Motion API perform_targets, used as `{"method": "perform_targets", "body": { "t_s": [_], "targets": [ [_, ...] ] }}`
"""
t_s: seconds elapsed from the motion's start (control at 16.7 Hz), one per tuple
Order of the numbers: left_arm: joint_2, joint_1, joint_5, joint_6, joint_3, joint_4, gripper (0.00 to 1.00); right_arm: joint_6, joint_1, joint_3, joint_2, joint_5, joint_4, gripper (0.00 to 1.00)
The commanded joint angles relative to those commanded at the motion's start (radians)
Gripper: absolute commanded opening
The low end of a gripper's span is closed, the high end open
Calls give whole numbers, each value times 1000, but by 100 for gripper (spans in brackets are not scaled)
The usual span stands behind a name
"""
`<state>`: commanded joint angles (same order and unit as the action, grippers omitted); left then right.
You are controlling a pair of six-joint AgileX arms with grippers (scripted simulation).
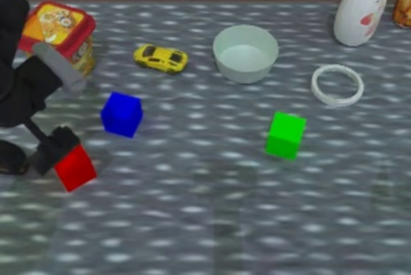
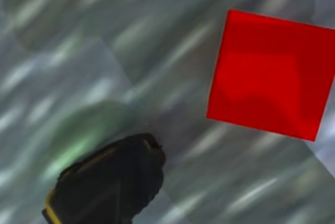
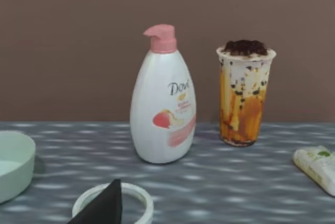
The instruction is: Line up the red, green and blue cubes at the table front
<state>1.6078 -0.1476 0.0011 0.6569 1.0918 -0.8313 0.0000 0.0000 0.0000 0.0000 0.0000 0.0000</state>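
- Red cube [image 1: 75,168] at table's [image 1: 212,223] left, tilted, just apart from left gripper's [image 1: 54,153] dark fingers [image 1: 63,139]
- Those fingers neither pinch it nor lie against it; in left wrist view, red cube [image 2: 269,75] apart from the one dark fingertip [image 2: 110,179] showing, grey cloth between
- Blue cube [image 1: 121,114] near red cube, farther back and to the right, apart from it
- Green cube [image 1: 286,135] well apart, right of centre, below bowl [image 1: 246,53]
- Yellow toy car [image 1: 160,58] between bowl and red-lidded tub [image 1: 61,31] at back left
- White ring [image 1: 337,85] right of bowl, lying flat
- White bottle [image 1: 361,5] at back right, upright; in right wrist view, pink-capped bottle [image 3: 163,98] beside drink cup [image 3: 245,96], pale packet [image 3: 317,166] near
- Right gripper out of top view; one dark fingertip [image 3: 104,205] over ring [image 3: 112,203] in right wrist view, fingers' spread cannot be told
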Motion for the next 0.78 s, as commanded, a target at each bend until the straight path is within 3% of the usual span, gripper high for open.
{"method": "perform_targets", "body": {
  "t_s": [0.36, 0.78],
  "targets": [
    [280, -25, 0, 116, 205, -137, 100, 0, 0, 0, 0, 0, 0, 100],
    [296, -22, 0, 124, 215, -141, 100, 0, 0, 0, 0, 0, 0, 100]
  ]
}}
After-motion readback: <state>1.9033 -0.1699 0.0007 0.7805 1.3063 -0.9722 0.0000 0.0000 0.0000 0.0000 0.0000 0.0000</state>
